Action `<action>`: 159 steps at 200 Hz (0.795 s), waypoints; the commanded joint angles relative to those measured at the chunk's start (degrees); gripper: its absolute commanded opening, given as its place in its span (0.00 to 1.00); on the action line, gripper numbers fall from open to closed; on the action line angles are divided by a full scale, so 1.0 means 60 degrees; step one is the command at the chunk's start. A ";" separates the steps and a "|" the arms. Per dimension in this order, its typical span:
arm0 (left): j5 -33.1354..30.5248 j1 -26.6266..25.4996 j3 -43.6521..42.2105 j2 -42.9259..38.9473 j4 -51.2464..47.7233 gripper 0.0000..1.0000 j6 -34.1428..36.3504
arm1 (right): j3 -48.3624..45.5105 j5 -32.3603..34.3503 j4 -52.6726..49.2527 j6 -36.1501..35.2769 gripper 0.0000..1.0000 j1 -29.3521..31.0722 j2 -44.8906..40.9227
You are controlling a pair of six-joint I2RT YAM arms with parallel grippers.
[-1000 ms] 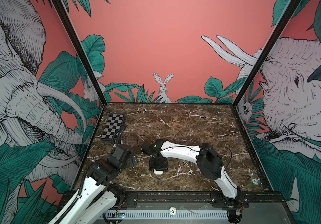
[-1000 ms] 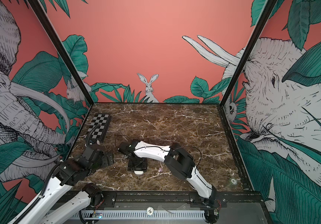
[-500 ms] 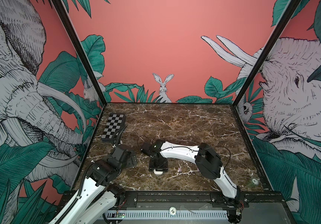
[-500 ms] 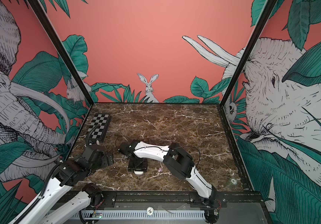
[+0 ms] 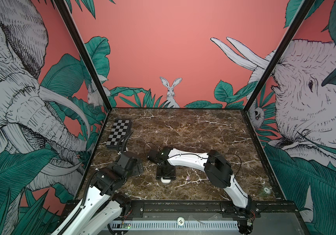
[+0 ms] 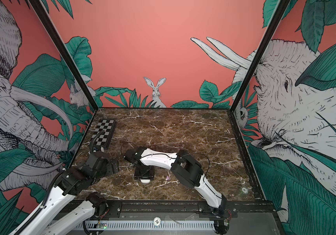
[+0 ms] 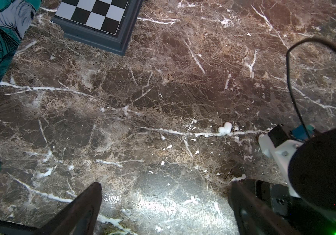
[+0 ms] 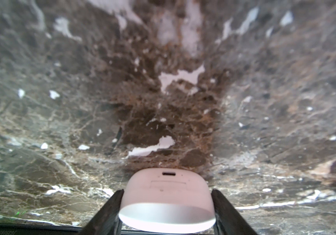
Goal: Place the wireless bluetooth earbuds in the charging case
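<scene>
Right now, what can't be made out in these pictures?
1. Charging case: both top views, mostly under the right pincer; lid state hidden.
2. Lilac earbud: top views, too small for detail.
3. Right pincer's grip: right wrist view, contact with case unclear.

White links point(image 5: 185, 160), black joints point(image 5: 218, 173), cables point(image 7: 290, 81) and fingers point(image 8: 106, 213).

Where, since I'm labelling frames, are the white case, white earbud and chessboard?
white case point(image 8: 167, 189): right wrist view, port face.
white earbud point(image 7: 225, 128): left wrist view, its middle.
chessboard point(image 5: 119, 133): a top view, checkered top.
</scene>
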 commanded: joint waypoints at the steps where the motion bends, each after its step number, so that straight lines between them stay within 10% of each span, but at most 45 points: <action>1: -0.0170 0.0071 -0.0058 -0.0054 -0.0059 0.99 -0.0078 | -0.0105 0.0214 -0.0138 0.0042 0.61 0.0006 -0.0234; 31: -0.0177 0.0071 -0.0055 -0.0032 -0.0070 0.99 -0.0054 | -0.0120 0.0203 -0.0120 0.0044 0.55 0.0009 -0.0270; 87: 0.0033 0.0071 0.0019 0.0109 0.0146 0.99 0.0200 | -0.0305 0.0689 0.0078 -0.0163 0.00 -0.0046 -0.0926; 159: 0.2583 0.0071 -0.0345 0.0393 0.3569 0.99 0.2542 | -0.1573 0.2023 0.0466 -0.1948 0.00 -0.0823 -0.3934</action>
